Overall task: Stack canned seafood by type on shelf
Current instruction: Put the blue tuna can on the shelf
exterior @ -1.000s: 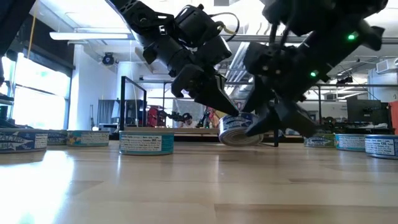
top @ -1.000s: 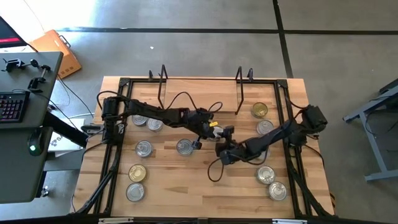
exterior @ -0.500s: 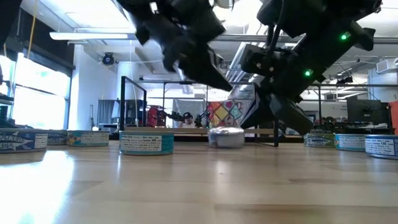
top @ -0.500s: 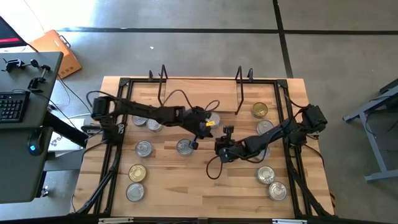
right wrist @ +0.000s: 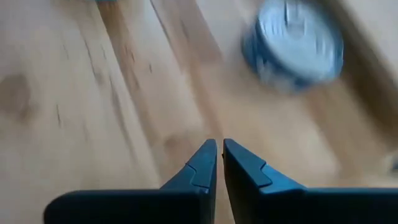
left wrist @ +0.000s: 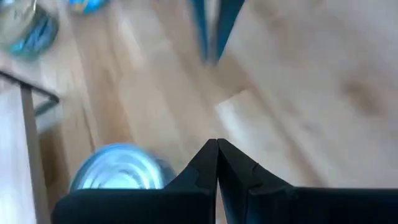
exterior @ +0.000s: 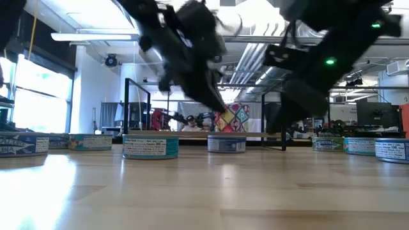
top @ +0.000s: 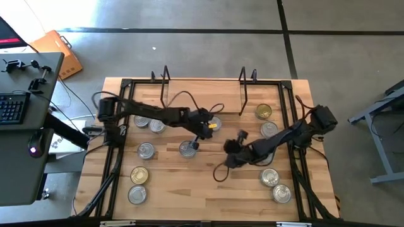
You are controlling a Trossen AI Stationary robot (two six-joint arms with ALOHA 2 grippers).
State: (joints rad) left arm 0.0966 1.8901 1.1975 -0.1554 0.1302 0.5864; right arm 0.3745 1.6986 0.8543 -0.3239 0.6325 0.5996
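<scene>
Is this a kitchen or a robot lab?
Probably a robot lab or workshop, not a kitchen. Two robot arms work over a wooden table on bare concrete floor, a desk with a keyboard stands beside it, and the low view shows exposed ceiling pipes in a big open room.

Overhead, table-level — wrists close (all share table (top: 189,183)).

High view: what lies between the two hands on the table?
Only bare wood between the left hand and right hand; the nearest tin sits beside the left one.
</scene>
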